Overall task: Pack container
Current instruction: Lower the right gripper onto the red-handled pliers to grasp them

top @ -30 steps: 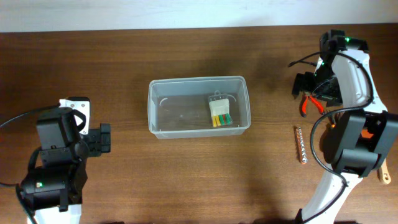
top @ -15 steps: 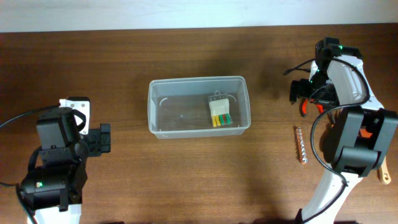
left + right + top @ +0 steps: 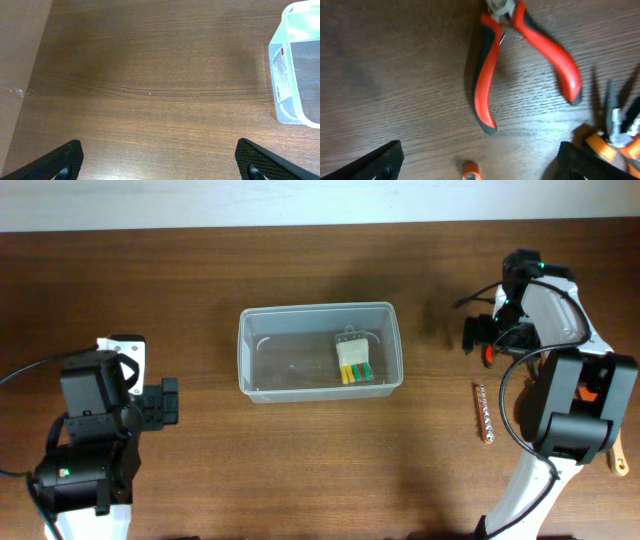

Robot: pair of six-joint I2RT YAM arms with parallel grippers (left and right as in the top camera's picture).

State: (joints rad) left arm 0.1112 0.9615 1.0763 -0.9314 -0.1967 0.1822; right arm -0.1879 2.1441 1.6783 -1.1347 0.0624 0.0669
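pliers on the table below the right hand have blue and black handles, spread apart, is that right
Not quite: the handles are red and black, not blue. The right wrist view shows it clearly. The rest stands: the pliers lie on the table below the open right hand, with their handles spread apart.

The clear plastic container (image 3: 243, 365) (rounded corners, rimmed) sits upright and lidless, well ahead and right of the left gripper's fingers (image 3: 62, 159).
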